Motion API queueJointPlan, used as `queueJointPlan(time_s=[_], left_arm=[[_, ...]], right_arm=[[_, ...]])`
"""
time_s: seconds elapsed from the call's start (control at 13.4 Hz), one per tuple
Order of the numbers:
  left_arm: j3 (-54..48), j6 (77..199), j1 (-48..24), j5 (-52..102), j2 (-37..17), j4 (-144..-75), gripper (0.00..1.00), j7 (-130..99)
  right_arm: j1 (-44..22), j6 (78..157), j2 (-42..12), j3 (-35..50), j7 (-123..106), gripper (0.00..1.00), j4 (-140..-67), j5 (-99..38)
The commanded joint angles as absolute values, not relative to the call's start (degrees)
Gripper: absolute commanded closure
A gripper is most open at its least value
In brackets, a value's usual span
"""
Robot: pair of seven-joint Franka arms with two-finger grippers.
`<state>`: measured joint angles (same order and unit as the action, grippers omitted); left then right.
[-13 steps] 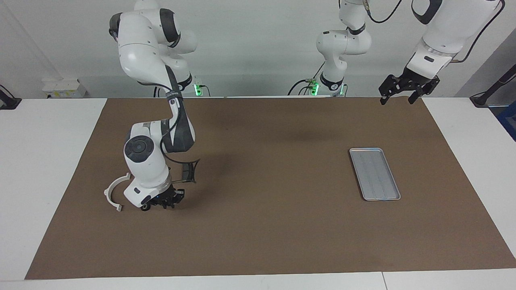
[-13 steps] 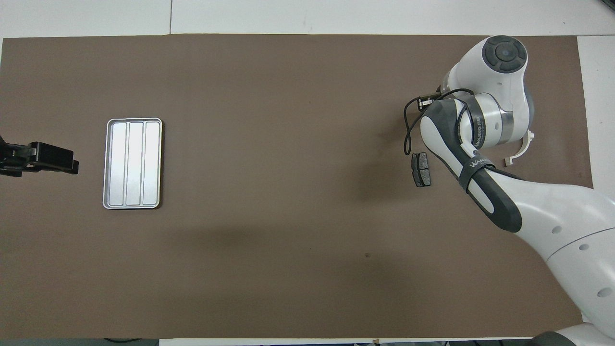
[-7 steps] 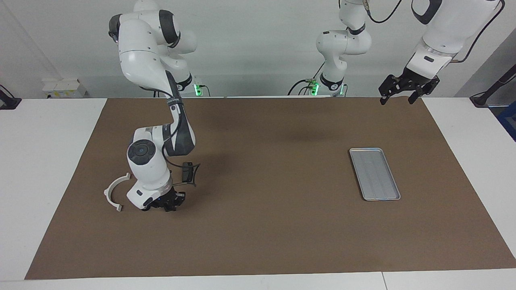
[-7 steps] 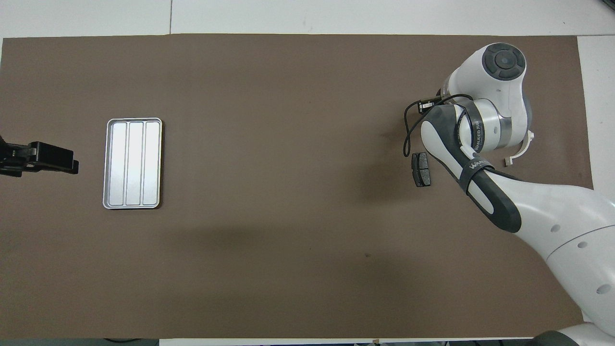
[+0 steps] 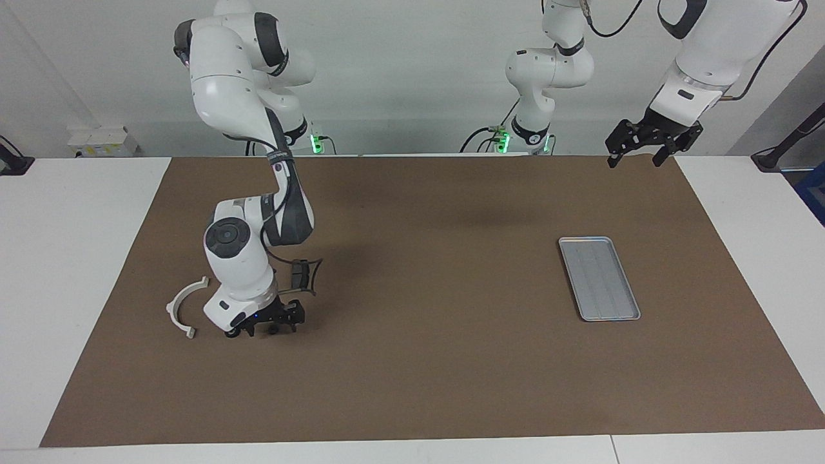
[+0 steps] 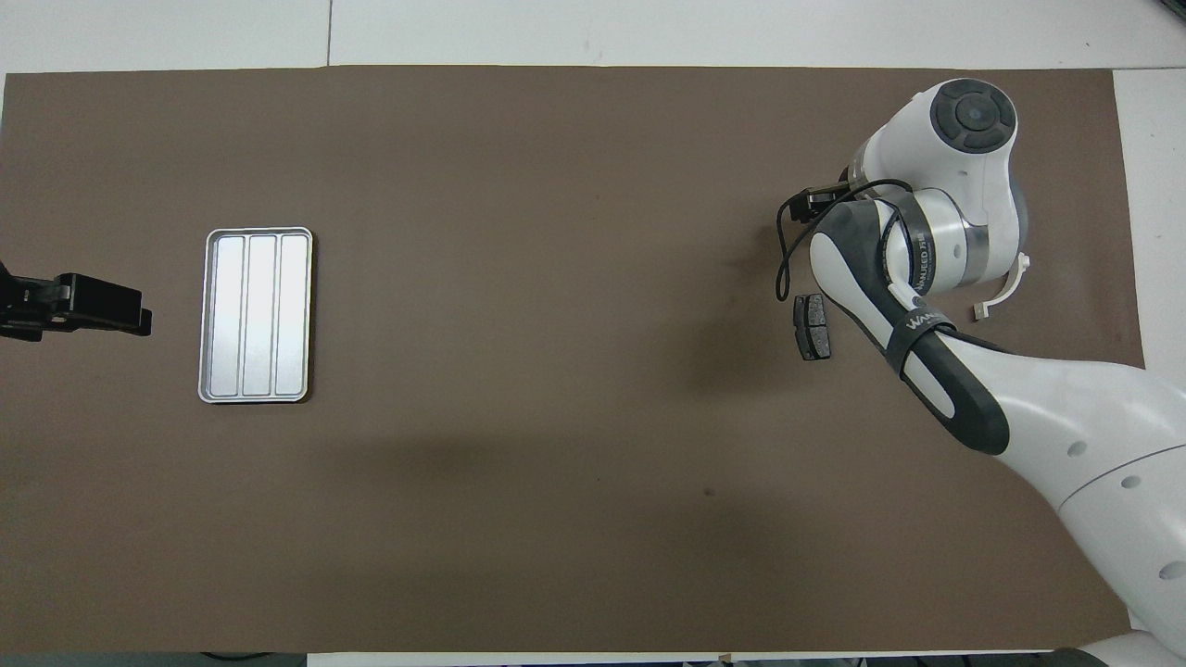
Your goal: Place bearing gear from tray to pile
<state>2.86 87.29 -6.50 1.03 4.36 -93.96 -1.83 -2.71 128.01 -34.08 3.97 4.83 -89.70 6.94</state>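
You are seeing the left gripper hanging wide open over the mat, midway between its near and far edges, at the left arm's end, where that arm is waiting. One tray is lying nearer the mat's middle than that gripper, well apart from it. It is silver and rectangular with rounded corners, a raised rim and three lengthwise ribs, and its floor is showing bare.

At the right arm's end you are looking at the pile. One dark grey pad is lying just beside the right gripper, nearer to the robots than it. The right gripper is sitting low at the mat with its fingers spread apart and nothing showing between them. One white half-ring bracket is lying beside it, toward the table's end.

You cannot make out the gear: the wrist is hiding the spot under the right gripper from above, so you cannot tell where it is resting.
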Motion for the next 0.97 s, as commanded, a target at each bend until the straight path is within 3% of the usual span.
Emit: queueJointPlan(time_s=[0.0, 0.45, 0.6, 0.9], left_arm=[[3.3, 87.7, -6.8, 1.7, 6.1, -95.6, 0.0, -1.7], [3.3, 87.7, -6.8, 1.7, 6.1, -95.6, 0.0, -1.7], [3.2, 87.7, -6.8, 1.7, 6.1, -95.7, 0.0, -1.7], [3.3, 87.7, -6.8, 1.7, 6.1, -95.7, 0.0, -1.7]], right_arm=[[-1.8, 127.8, -32.3, 4.4, 3.6, 0.0, -91.1, 5.9], [-1.3, 124.4, -27.0, 4.4, 3.6, 0.0, -91.8, 5.8], [-1.4, 119.4, -20.2, 4.4, 3.6, 0.0, -94.6, 5.6], [-1.3, 102.1, -4.2, 4.4, 3.6, 0.0, -96.4, 0.6]])
